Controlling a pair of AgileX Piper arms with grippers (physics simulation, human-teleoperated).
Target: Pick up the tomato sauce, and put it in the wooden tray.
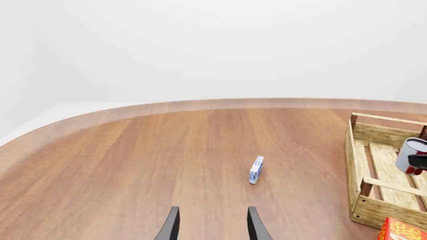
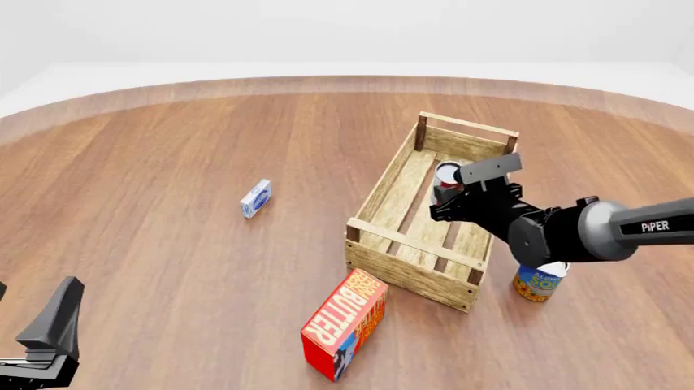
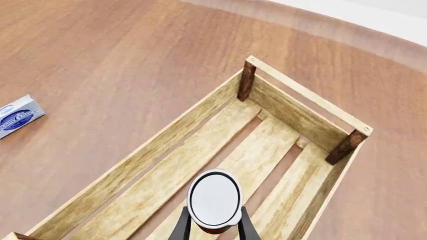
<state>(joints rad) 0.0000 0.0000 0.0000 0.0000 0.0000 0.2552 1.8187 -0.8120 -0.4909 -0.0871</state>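
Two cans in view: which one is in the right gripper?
The tomato sauce, the can with the silver top and red on its label, held over the wooden tray. The blue and yellow can stands on the table outside the tray.

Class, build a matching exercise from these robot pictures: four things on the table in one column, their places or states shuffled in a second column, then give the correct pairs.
Column one
1. tomato sauce
2. butter box
3. blue and yellow can
4. small blue and white box

Column two
A. alone on the table, left of the wooden tray
B. held in the right gripper over the tray's slats
C. on the table beside the tray's near right corner
D. red and orange, lying near the tray's near left corner

Pairs: 1-B, 2-D, 3-C, 4-A
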